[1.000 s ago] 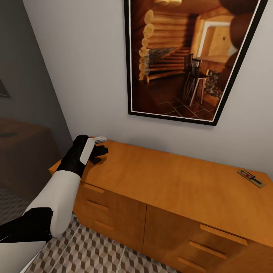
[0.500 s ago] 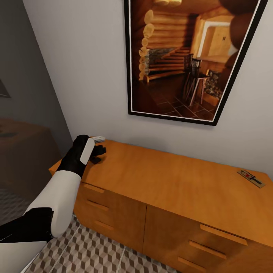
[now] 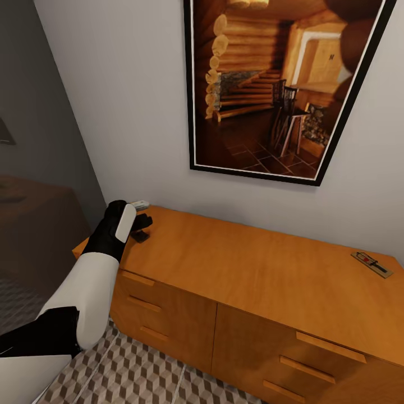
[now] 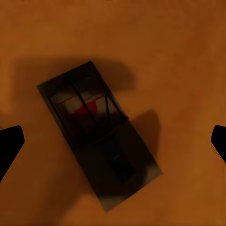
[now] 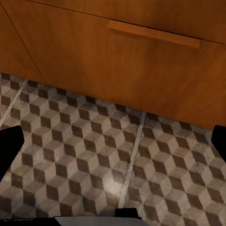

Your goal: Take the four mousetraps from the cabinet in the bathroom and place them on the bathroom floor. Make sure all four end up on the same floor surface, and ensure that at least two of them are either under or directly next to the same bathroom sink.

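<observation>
Mousetrap (image 4: 101, 143) flat on orange-brown cabinet (image 3: 264, 275) top, between spread fingers of released left hand (image 3: 141, 227); second mousetrap (image 3: 371, 264) far right; right hand (image 5: 113, 141) released above cube-patterned floor (image 5: 108, 155).

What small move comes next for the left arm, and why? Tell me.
Probably lower the left gripper straight down and close. The left wrist view shows a mousetrap lying flat on the cabinet top, centred between the open jaws, not yet grasped.

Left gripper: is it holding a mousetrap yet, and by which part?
No. The left gripper is open over the mousetrap, which lies flat on the cabinet between the spread jaws, untouched.
</observation>
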{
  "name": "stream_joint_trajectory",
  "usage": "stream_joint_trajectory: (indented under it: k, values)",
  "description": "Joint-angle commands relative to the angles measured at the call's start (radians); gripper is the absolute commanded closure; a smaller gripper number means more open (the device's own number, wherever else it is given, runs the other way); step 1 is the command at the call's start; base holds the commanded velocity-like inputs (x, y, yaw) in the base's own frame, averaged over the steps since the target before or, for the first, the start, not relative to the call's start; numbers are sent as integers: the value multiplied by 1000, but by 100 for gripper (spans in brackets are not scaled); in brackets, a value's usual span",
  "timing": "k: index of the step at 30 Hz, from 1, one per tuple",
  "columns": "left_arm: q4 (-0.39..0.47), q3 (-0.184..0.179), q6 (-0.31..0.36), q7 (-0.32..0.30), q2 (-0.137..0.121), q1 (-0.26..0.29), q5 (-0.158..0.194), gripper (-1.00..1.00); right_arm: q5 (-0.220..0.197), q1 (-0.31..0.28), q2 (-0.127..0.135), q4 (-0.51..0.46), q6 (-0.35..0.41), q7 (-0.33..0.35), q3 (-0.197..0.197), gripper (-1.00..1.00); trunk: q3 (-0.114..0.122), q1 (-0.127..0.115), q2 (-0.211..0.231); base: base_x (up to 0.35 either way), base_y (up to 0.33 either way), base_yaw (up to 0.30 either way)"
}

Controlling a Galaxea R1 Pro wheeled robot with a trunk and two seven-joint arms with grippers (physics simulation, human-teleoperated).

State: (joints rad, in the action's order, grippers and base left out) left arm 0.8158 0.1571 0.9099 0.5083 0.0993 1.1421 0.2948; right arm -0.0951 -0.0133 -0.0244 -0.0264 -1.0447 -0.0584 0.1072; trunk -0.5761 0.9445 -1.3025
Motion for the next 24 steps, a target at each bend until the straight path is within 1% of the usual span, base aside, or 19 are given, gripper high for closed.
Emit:
stream_joint_trajectory:
  k: [1,18,22,24]
  values:
    - [1,4,0,9,1,1,11,-100,-9,-1,0,1,-2,-3,9,-100,-1,0,-1,0,0,0]
    - [1,13,-10,11,2,1,10,-100,-9,-1,0,1,-2,-3,9,-100,-1,0,-1,0,0,0]
    - [0,42,-30,17,4,1,10,-100,-9,-1,0,1,-2,-3,9,-100,-1,0,-1,0,0,0]
    - [-3,60,-52,40,9,1,10,-100,-9,-1,0,1,-2,-3,9,-100,-1,0,-1,0,0,0]
